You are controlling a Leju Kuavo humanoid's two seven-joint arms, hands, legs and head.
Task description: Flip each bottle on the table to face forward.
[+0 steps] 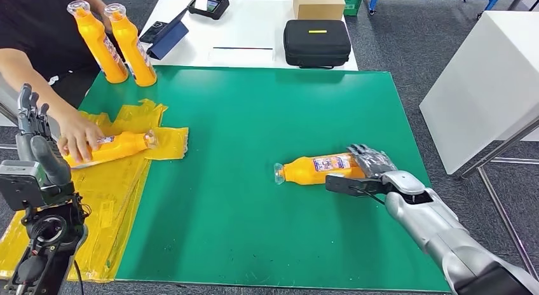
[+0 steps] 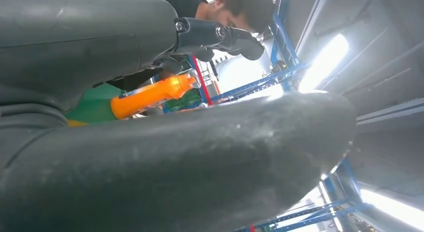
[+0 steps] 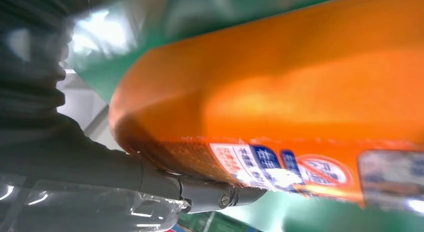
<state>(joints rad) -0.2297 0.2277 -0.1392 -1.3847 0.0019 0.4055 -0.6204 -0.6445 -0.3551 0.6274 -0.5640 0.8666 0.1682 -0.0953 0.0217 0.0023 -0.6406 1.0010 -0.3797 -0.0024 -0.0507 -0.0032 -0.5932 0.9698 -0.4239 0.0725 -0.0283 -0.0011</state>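
- While the bottle (image 1: 318, 168) lies on its side mid-right on the green mat (image 1: 254, 136), cap toward the robot's left and label up, the right hand (image 1: 368, 171) grips its base end, fingers over the top and thumb along the near side.
- Right wrist view: orange body and label fill the frame, a finger (image 3: 210, 192) pressed against the bottle (image 3: 300, 102).
- Left hand (image 1: 32, 126) is raised at the left edge, fingers upright and apart, holding nothing.
- A person's hand (image 1: 79, 137) rests on a second bottle (image 1: 117, 146), which lies on yellow bags (image 1: 95, 199) just beside the left hand, so that spot is blocked.
- Left wrist view catches one of the two upright bottles between thumb and fingers, not touching.
- Two more bottles (image 1: 114, 44) stand upright at the mat's far left corner, touching each other.
- Behind the mat, on a white table (image 1: 254, 31): black case (image 1: 316, 42), cardboard box (image 1: 319, 2), a controller (image 1: 208, 4), a tablet (image 1: 164, 35).
- White box (image 1: 483, 85) stands off the mat's right side.
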